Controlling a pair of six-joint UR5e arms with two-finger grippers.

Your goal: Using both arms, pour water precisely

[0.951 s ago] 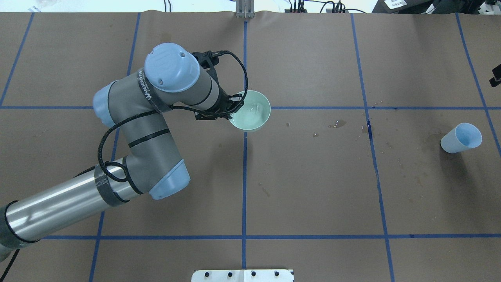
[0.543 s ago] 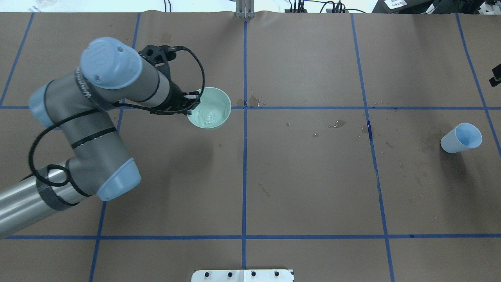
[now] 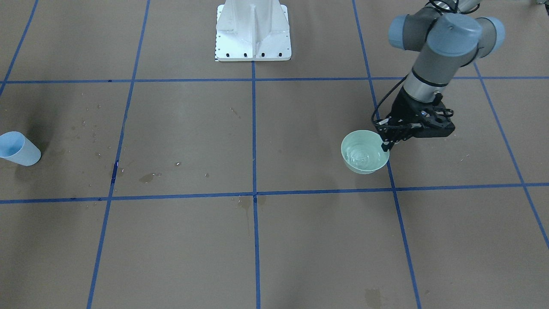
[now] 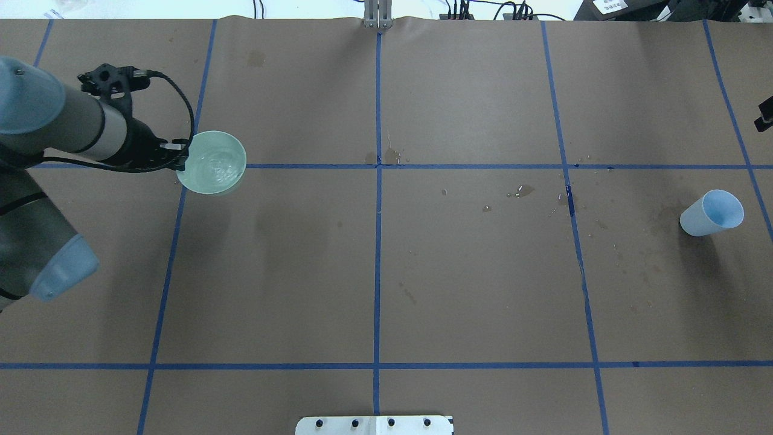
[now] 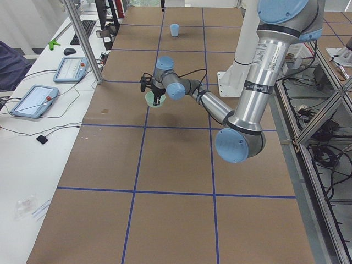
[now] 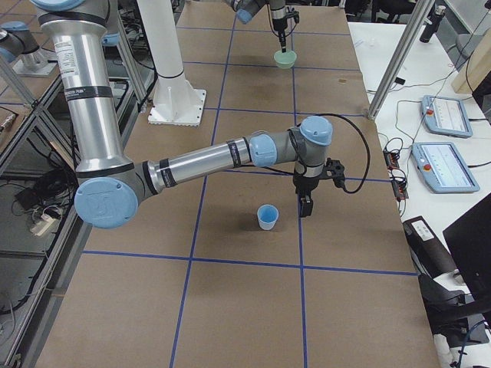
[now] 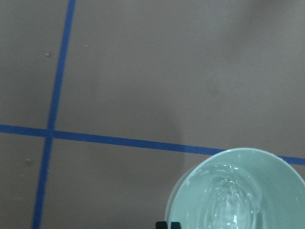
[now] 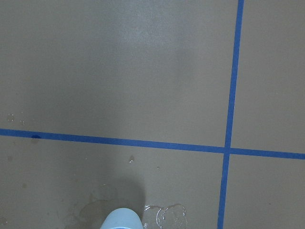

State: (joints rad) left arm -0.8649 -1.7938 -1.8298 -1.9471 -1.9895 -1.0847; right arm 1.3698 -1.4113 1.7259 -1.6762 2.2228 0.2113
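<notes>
A pale green bowl (image 4: pixel 212 163) holds rippled clear water (image 4: pixel 220 168). My left gripper (image 4: pixel 181 162) is shut on the bowl's rim, on the side facing the arm. The front view shows the same grip, with the left gripper (image 3: pixel 388 142) beside the bowl (image 3: pixel 364 151). In the left wrist view the bowl (image 7: pixel 238 191) fills the lower right corner. A light blue cup (image 4: pixel 711 212) stands alone at the far right. My right gripper (image 6: pixel 305 205) hangs close beside the cup (image 6: pixel 267 217); I cannot tell if it is open or shut.
The white pedestal base (image 3: pixel 253 30) stands at the robot's edge of the table. Brown paper with a blue tape grid covers the table, marked with dried stains (image 4: pixel 524 191) near the middle. A small puddle (image 8: pixel 164 217) lies beside the cup. Tablets (image 6: pixel 443 115) sit on a side desk.
My left arm has carried the bowl leftwards, from the centre tape line to the left tape line, and the water ripples. The blue cup has stayed put.
</notes>
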